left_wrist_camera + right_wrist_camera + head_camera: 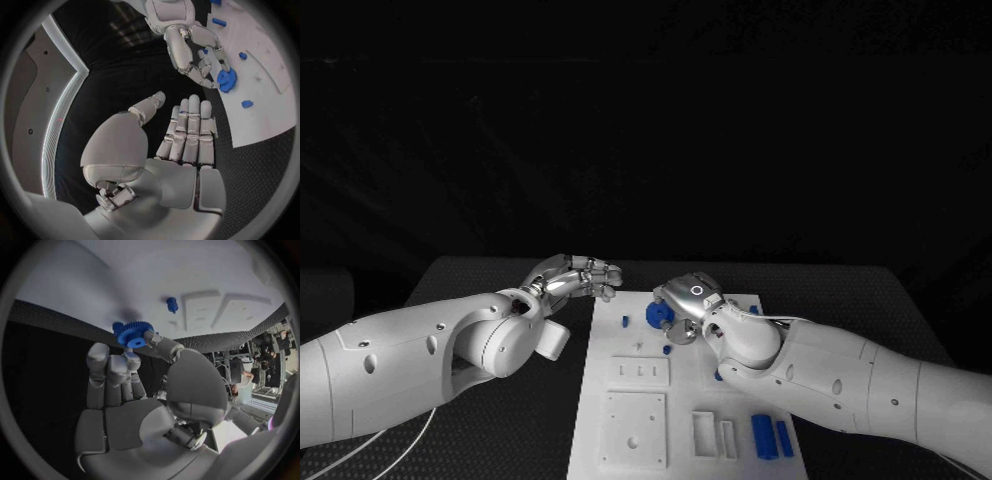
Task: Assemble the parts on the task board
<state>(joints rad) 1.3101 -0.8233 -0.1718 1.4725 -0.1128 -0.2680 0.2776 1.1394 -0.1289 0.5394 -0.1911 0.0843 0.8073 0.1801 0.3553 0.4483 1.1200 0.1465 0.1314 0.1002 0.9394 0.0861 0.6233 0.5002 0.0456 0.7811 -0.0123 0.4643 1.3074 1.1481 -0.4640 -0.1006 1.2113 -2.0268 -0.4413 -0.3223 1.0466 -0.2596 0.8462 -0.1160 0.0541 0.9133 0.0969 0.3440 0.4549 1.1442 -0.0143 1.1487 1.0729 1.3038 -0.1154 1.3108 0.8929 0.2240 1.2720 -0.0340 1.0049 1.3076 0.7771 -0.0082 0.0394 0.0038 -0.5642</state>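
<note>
The white task board (678,345) lies in the middle of the black table. My right hand (692,298) hovers over its far end and pinches a blue gear (661,316) between thumb and fingers; the right wrist view shows the gear (133,333) at the fingertips of that hand (131,390), just above the board (156,270). A small blue peg (171,304) stands on the board beyond it. My left hand (574,277) is off the board's far left corner, holding nothing. In the left wrist view its fingers (187,130) lie straight, facing the gear (226,80).
Two long blue pieces (770,436) lie at the board's near right. Small blue pegs (626,321) stand near the gear. White raised blocks (635,428) and a slotted holder (714,436) occupy the near half. A pale cable (387,440) runs under my left arm.
</note>
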